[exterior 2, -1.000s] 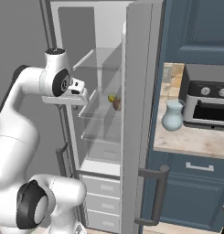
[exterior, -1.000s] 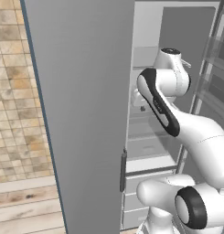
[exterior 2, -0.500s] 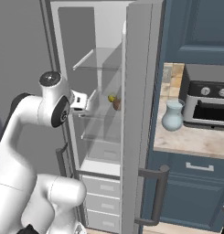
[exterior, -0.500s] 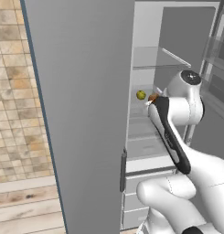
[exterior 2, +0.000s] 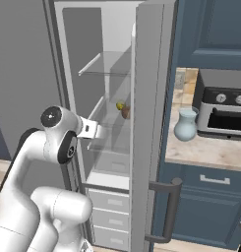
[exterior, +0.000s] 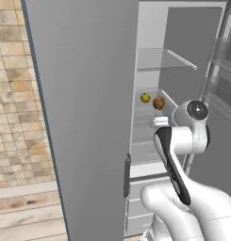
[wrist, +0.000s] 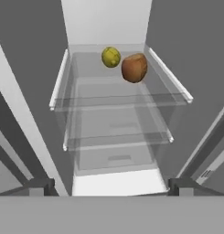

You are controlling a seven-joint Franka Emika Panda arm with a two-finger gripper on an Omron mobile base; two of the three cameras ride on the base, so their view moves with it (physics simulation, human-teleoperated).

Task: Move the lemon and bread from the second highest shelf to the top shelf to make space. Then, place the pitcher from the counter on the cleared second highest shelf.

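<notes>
The yellow lemon (wrist: 111, 56) and the brown bread (wrist: 134, 67) roll sit side by side at the back of the second highest shelf (wrist: 86, 90) in the open fridge, the bread to the lemon's right. From the base I see the lemon (exterior: 145, 97) (exterior 2: 120, 105) and bread (exterior: 158, 102) (exterior 2: 126, 112) under the bare top shelf (exterior: 166, 59) (exterior 2: 105, 64). My gripper (wrist: 111, 187) (exterior: 158, 121) (exterior 2: 103, 131) hangs open and empty in front of the fridge, lower than that shelf and well short of both items. The pale blue pitcher (exterior 2: 185, 125) stands on the counter (exterior 2: 210, 151).
The open fridge door (exterior: 84, 108) stands as a grey wall on the left, and the other door (exterior 2: 149, 123) separates the fridge from the counter. Lower glass shelves (wrist: 115, 139) and drawers (exterior 2: 109, 202) sit below. A toaster oven (exterior 2: 225, 113) is behind the pitcher.
The arm has dropped from up near the top shelf to just above the level of the second highest shelf and drawn back. The jaws have spread wider. Lemon and bread have not moved.
</notes>
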